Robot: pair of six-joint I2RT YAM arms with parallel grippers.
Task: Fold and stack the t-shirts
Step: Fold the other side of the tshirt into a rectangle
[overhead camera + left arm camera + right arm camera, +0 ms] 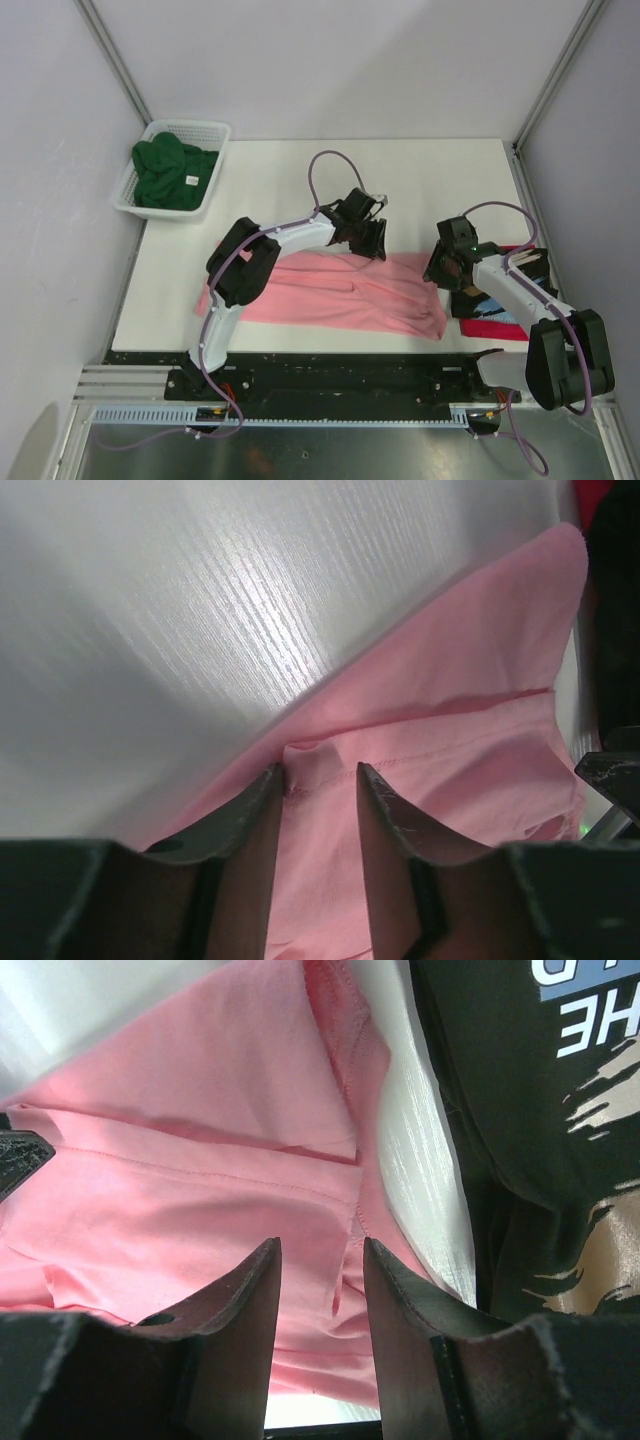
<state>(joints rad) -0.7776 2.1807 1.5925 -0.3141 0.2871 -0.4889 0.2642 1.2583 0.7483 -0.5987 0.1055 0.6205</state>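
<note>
A salmon-pink t-shirt (340, 295) lies flat across the middle of the table. My left gripper (368, 240) is low over its far edge, open. In the left wrist view the left gripper (320, 770) straddles a small raised fold of the pink t-shirt (470, 670) at the hem. My right gripper (443, 268) hangs open over the shirt's right end; in the right wrist view the right gripper (320, 1245) has rumpled pink t-shirt (200, 1110) below it. A black printed t-shirt (487, 300) lies on a red t-shirt (485, 328) at the right. A dark green t-shirt (175, 172) fills the basket.
The white mesh basket (215, 130) stands at the table's far left corner. The black t-shirt (530, 1110) lies just right of my right gripper, across a strip of bare white table (420, 1160). Grey walls close in the left, far and right sides.
</note>
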